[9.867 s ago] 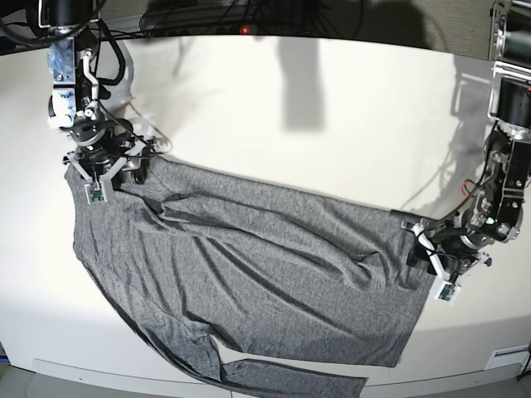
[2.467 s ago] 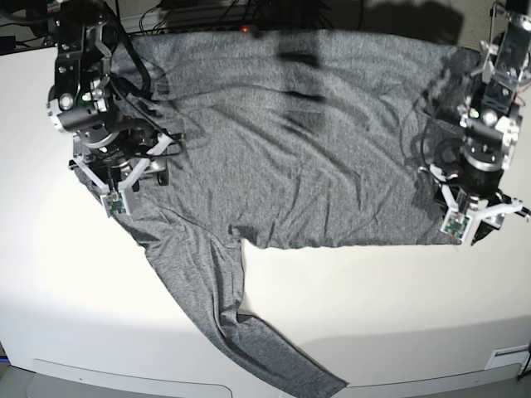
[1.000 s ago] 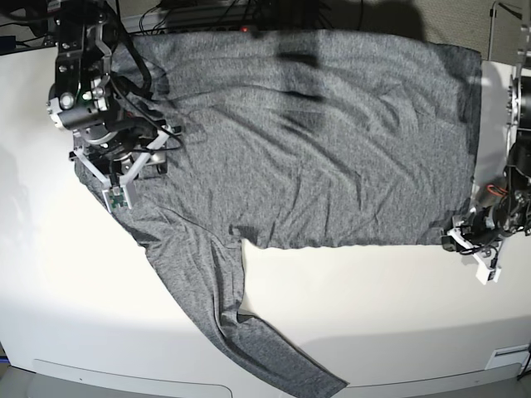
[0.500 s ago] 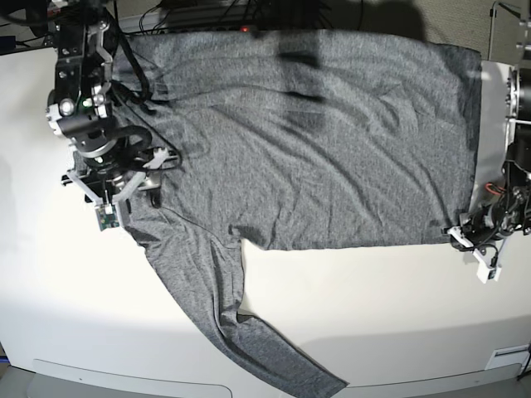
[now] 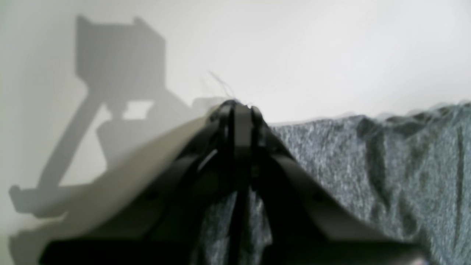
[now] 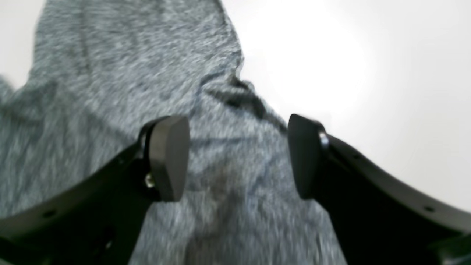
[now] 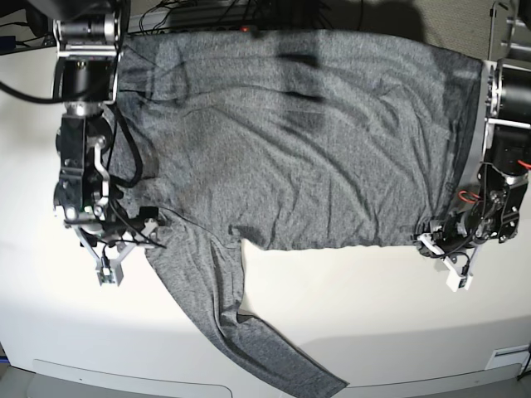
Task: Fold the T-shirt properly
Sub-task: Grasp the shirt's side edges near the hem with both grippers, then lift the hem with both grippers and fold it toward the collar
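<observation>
The T-shirt (image 7: 307, 141) lies spread flat on the white bench (image 7: 373, 307), its body a broad heather-grey rectangle running lengthwise along the far edge, from the far left corner to close by the right edge. One long sleeve (image 7: 241, 323) leaves the body's left end and slants toward the near edge, its cuff pointing at the near right. The cloth is a mottled knit, plain, with soft creases fanning across the middle and dark shadows near the far edge. The bench is smooth, matte and pale. The left hand (image 7: 440, 249) sits low at the shirt's near right corner; in the left wrist view its black fingers (image 5: 239, 121) are pressed together, clenched on a pinch of the grey hem, with fabric bunched between and beneath them. The right hand (image 7: 108, 261) hangs over the shoulder, where the sleeve starts, at the bench's left side; in the right wrist view its two dark, rounded pads (image 6: 169, 158) stand wide apart, released, with grey knit below them and nothing between.
</observation>
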Controlling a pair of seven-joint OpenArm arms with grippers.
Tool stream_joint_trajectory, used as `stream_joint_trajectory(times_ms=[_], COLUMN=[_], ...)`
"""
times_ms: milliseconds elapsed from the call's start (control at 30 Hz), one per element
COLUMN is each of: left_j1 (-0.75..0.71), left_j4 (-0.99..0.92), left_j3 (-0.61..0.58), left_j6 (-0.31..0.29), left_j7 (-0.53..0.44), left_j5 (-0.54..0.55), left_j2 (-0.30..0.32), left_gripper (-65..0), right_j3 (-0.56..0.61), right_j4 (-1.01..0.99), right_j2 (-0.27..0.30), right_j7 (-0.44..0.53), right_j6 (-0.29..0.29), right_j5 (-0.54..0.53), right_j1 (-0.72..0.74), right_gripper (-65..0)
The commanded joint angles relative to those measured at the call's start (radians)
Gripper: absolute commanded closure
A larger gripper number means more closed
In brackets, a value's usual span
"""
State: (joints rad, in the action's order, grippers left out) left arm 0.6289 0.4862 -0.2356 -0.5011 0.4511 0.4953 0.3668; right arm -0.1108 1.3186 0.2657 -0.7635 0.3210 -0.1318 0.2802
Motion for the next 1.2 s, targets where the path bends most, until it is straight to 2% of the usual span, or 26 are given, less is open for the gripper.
stream_joint_trajectory(times_ms=[0,100,300,500,567,733,833,867,1100,1167], left_j1=[0.019,0.019,0.019,0.019,0.019,0.019,0.019,0.019,0.019,0.019], left_j4=[0.007,0.008,0.008,0.008,0.008,0.008,0.009,0.009,0.01,0.01], left_j3=[0.001,0.001,0.001,0.001,0.001,0.001,0.001,0.001,0.001,0.001], left_j6=[-0.002,-0.002,-0.002,-0.002,-0.002,-0.001,-0.001,-0.001,-0.001,-0.001], left_j7=[0.015,0.015,0.016,0.02,0.02,0.019,0.019,0.019,0.011,0.011], left_j5=[-0.006,-0.008,-0.008,-0.008,-0.008,-0.008,-0.009,-0.009,-0.009,-0.011], left_j2=[0.002,-0.001,-0.001,-0.001,-0.001,-0.001,-0.001,-0.001,-0.002,-0.001], left_gripper=[0.0,0.0,0.0,0.0,0.0,0.0,0.0,0.0,0.0,0.0], right_j3=[-0.003,-0.003,-0.003,-0.003,-0.003,-0.006,-0.007,-0.007,-0.007,-0.007], right_j4=[-0.019,-0.113,-0.291,-0.403,-0.403,-0.402,-0.403,-0.403,-0.403,-0.403], right_j2=[0.011,0.011,0.012,0.012,0.012,0.016,0.014,0.014,0.014,0.015], right_j7=[0.018,0.024,0.103,0.12,0.109,0.2,0.217,0.217,0.243,0.252], right_j6=[0.001,0.002,0.004,0.045,0.047,0.045,0.044,0.044,0.018,0.018], right_j5=[0.001,0.002,0.053,0.049,0.05,0.046,0.047,0.047,0.055,0.089], right_j1=[0.052,0.111,0.185,0.202,0.201,0.202,0.201,0.202,0.201,0.202], right_gripper=[-41.9,-41.8,-41.8,-41.5,-36.9,-16.0,-2.2,0.0,0.0,0.0])
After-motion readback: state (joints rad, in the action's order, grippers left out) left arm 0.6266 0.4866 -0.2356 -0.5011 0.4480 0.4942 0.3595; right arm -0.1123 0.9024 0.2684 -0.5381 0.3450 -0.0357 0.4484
